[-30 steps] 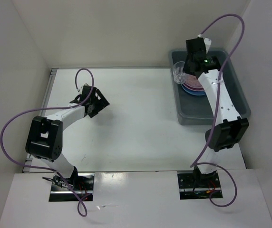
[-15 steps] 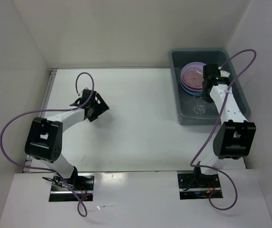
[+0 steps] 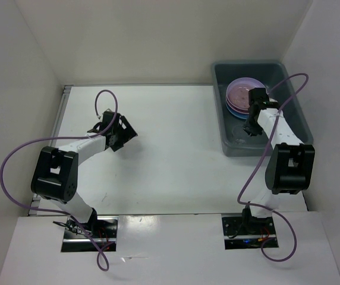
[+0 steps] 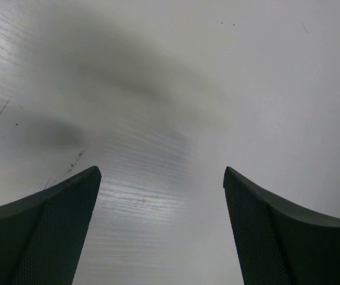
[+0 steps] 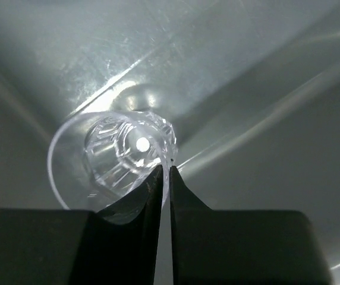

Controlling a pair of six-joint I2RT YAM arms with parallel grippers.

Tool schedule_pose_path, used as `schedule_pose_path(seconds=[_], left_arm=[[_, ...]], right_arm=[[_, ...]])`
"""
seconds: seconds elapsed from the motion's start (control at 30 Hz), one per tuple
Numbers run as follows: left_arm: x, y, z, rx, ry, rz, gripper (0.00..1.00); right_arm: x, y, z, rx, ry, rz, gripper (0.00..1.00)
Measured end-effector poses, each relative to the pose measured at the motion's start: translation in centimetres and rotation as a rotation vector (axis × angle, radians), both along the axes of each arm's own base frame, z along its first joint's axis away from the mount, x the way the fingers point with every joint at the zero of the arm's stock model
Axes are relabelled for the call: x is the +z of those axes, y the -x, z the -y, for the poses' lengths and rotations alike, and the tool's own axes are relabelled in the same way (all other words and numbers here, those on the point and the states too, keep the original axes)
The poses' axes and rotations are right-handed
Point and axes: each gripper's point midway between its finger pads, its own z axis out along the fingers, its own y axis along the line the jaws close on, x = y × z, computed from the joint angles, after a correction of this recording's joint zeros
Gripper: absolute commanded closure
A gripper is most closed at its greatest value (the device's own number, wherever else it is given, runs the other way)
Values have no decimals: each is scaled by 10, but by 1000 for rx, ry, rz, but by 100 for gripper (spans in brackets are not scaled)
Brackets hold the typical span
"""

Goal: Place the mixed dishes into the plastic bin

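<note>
Right wrist view puts the small clear cup [image 5: 119,154] right at the tips of the right gripper [image 5: 166,167]. The cup sits just left of the fingers, and its rim runs into the hairline slit between them. The jaws are all but closed. Whether they pinch that thin wall or merely touch it cannot be told. The cup's mouth faces the camera, with a wide round rim and a faceted glassy base deep inside catching a bright glint. Under it lies the scratched grey floor of the plastic bin [image 5: 247,71].

From the top external camera the cup is faint but can be picked out. That view does show the right gripper [image 3: 251,128] reaching down into the plastic bin [image 3: 247,149] at the table's far right corner. It stands just on the near side of a stack of round plates [image 3: 241,92], pink on top with blue beneath.

The left gripper [image 3: 122,133] hovers well apart over the white table [image 3: 176,148]. Its wrist view shows the left gripper [image 4: 161,172] spread wide with only bare tabletop between the fingers, holding nothing.
</note>
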Motion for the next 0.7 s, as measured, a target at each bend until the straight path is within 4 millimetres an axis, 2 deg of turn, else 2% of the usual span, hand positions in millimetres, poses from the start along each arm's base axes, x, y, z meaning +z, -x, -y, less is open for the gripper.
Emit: schedule_pose_path(seconds=[0.03, 0.07, 0.13, 0.17, 0.3, 0.37, 0.4, 0.47, 0.57, 0.63, 0.7], left_arm=[[0, 0, 0, -1, 1, 0, 9], [0, 0, 0, -1, 1, 1, 9], [0, 0, 1, -3, 3, 1, 9], [1, 0, 1, -4, 5, 2, 9], [1, -1, 2, -9, 8, 4, 7], [1, -1, 2, -10, 8, 4, 4], [1, 0, 2, -11, 9, 4, 4], [2, 0, 2, -11, 8, 6, 3], [9, 2, -1, -9, -1, 28, 3], [22, 4, -4, -8, -15, 58, 2], [38, 3, -7, 1, -21, 100, 2]], right_arm=[[0, -1, 0, 0, -2, 5, 81], [0, -2, 0, 0, -3, 7, 67], [1, -2, -1, -6, -8, 12, 54], [1, -2, -1, -6, -8, 14, 39], [8, -3, -4, 4, -22, 34, 20], [21, -3, -6, 10, -30, 70, 13], [30, -4, -8, 15, -36, 97, 0], [54, -3, -11, 27, -50, 169, 0], [105, 5, -21, 59, -87, 328, 0], [150, 14, -33, 105, -126, 489, 0], [191, 33, -48, 171, -171, 644, 0]])
